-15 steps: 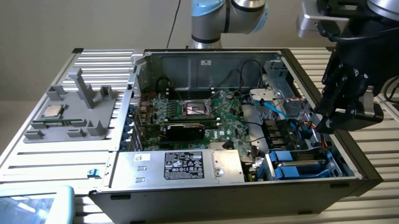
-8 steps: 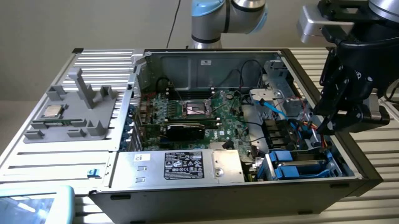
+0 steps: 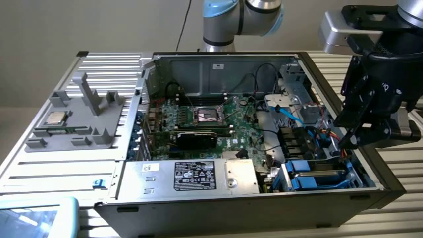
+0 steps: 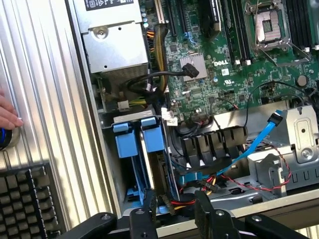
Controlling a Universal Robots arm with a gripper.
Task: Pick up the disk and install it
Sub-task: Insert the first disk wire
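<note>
The disk stands on edge inside the drive bay of the open computer case. Its bright blue carrier ends face up, and its metal face is mostly hidden between the bay walls. In the exterior view the blue carrier shows at the case's near corner on the exterior view's right. My gripper hangs just above that corner of the case. In the wrist view my gripper is open. Its two black fingers stand apart with only cables behind the gap, and they do not touch the disk.
A silver power supply with a black label lies beside the bay. The green motherboard and a blue data cable are close by. A small CPU chip rests on a grey fixture. A person's hand rests on the ribbed table near a black keyboard.
</note>
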